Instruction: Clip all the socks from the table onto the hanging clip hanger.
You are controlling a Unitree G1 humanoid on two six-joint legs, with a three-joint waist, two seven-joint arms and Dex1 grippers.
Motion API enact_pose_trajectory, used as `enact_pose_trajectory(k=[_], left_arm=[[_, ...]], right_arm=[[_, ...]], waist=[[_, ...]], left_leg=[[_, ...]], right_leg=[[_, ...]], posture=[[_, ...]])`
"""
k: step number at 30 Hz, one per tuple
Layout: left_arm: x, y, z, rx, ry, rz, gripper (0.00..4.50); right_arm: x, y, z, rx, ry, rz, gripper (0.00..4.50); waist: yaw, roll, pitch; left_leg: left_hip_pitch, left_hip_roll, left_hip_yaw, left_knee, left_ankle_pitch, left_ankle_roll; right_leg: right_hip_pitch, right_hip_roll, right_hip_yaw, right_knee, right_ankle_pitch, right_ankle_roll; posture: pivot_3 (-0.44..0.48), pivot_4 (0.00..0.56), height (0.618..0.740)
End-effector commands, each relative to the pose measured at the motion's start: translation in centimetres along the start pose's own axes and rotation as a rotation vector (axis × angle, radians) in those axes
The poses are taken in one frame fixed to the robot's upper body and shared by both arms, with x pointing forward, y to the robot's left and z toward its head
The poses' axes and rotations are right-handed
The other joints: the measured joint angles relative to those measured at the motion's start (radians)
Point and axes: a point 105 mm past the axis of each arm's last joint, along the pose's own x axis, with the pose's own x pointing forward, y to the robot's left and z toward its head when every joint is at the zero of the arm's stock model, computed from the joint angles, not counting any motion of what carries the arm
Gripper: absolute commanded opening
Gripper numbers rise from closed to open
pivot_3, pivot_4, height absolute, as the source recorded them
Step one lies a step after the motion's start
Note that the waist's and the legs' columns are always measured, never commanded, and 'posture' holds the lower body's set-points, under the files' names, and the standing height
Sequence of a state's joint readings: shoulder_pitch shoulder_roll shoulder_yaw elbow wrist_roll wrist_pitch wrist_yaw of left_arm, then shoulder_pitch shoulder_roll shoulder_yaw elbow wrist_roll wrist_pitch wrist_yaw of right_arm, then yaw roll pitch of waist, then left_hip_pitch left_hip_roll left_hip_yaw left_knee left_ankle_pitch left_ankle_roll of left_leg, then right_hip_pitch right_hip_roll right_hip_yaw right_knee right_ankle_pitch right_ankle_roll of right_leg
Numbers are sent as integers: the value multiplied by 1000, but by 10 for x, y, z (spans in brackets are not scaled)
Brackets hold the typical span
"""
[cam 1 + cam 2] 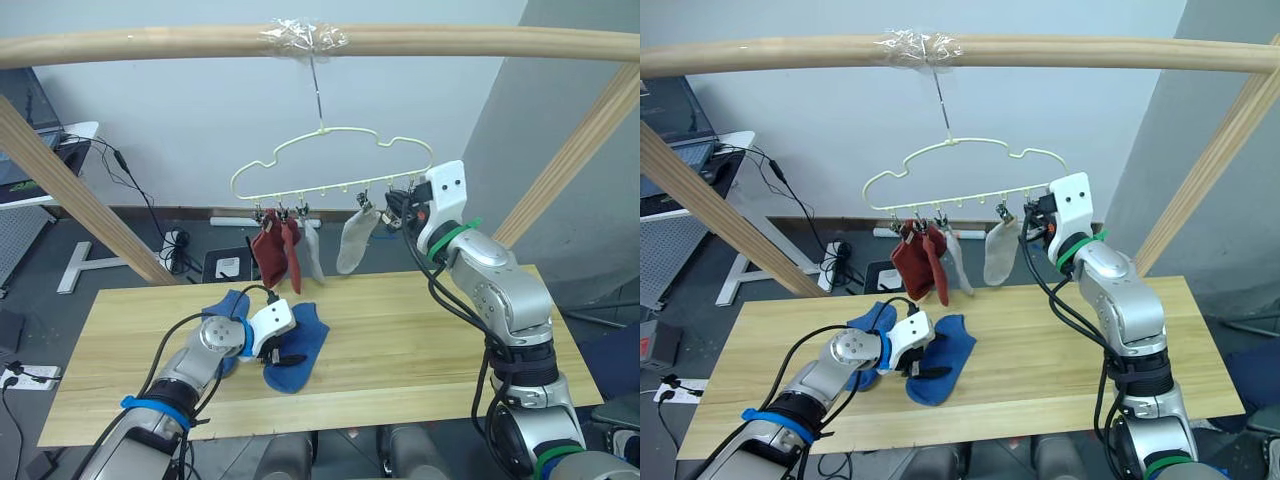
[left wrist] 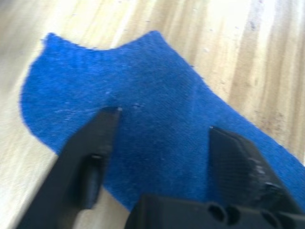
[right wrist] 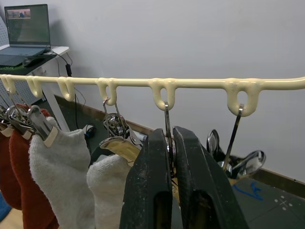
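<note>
The pale-yellow clip hanger hangs from a hook above the table. Two rust red socks and two light grey socks are clipped to it. A blue sock lies flat on the wood, with a second blue sock partly under my left arm. My left gripper is open just above the first blue sock, its fingers straddling the cloth. My right gripper is raised at the hanger's right end, shut on a metal clip beside the grey socks.
A round wooden beam carries the hanger, held up by slanted wooden posts on the left and on the right. A side desk with a laptop stands behind, and cables lie on the floor.
</note>
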State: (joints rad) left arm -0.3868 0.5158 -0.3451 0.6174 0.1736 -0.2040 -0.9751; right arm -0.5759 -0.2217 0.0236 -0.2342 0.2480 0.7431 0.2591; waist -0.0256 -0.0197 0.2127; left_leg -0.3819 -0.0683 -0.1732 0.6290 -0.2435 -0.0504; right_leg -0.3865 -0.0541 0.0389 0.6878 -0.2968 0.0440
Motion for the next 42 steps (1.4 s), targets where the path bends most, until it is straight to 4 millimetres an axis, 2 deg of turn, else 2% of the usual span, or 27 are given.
enact_pose_trajectory(k=[1,8,9,12,14,17,21,24,31,36,42], left_arm=[[1,-3,-16,-23,59,-13,2185],[-1,6,-5,-24,-11,5,154],[-1,7,-1,-20,-31,10,7],[-3,14,13,10,-108,41,7],[-8,26,33,62,-205,103,7],[-18,35,59,208,-317,153,7],[-46,45,113,521,-554,281,7],[-61,46,137,665,-662,358,7],[-76,49,159,789,-774,496,7],[-82,52,166,821,-809,560,7],[-80,52,169,831,-819,562,7]], right_arm=[[-4,-10,-4,-3,20,-41,0],[-4,-9,-6,-1,22,-35,0],[-4,-9,-6,-1,22,-34,0],[-4,-9,-5,-1,20,-33,0],[-5,-9,-5,37,26,-24,0],[-6,-12,-2,166,40,-22,0],[-8,-21,4,374,96,-16,0],[-11,-21,4,527,159,6,0],[-15,-20,3,757,262,12,0],[-14,-18,2,815,271,13,0],[-11,-13,6,889,242,20,0]], waist=[[0,0,0],[-1,0,0],[-1,0,0],[-1,0,0],[0,0,0],[1,0,0],[3,0,0],[2,0,0],[1,0,0],[2,0,0],[1,0,0]], left_leg=[[0,0,0,0,0,1],[-1,0,0,-1,1,1],[-1,0,-1,-1,1,1],[-3,0,-1,-2,1,1],[-6,-1,-2,-2,1,1],[-11,-2,-7,-1,1,1],[-14,-3,-10,-1,1,0],[-16,-3,-10,-1,1,0],[-18,-5,-10,-1,1,1],[-18,-6,-9,-1,1,1],[-18,-7,-9,-1,1,1]], right_leg=[[1,0,0,-1,0,1],[0,0,0,-3,1,1],[0,0,0,-3,1,2],[-1,0,0,-6,2,2],[-2,-1,-1,-6,2,3],[-4,-2,-2,-7,2,3],[-5,-3,-3,-8,3,2],[-7,-3,-2,-8,3,2],[-10,-3,-1,-7,3,2],[-10,-3,-2,-7,3,2],[-11,-3,-2,-6,3,2]], posture=[[13,223,740],[18,218,740],[18,218,740],[18,218,740],[14,214,740],[13,213,740],[10,214,740],[10,215,740],[9,218,740],[10,221,740],[6,222,740]])
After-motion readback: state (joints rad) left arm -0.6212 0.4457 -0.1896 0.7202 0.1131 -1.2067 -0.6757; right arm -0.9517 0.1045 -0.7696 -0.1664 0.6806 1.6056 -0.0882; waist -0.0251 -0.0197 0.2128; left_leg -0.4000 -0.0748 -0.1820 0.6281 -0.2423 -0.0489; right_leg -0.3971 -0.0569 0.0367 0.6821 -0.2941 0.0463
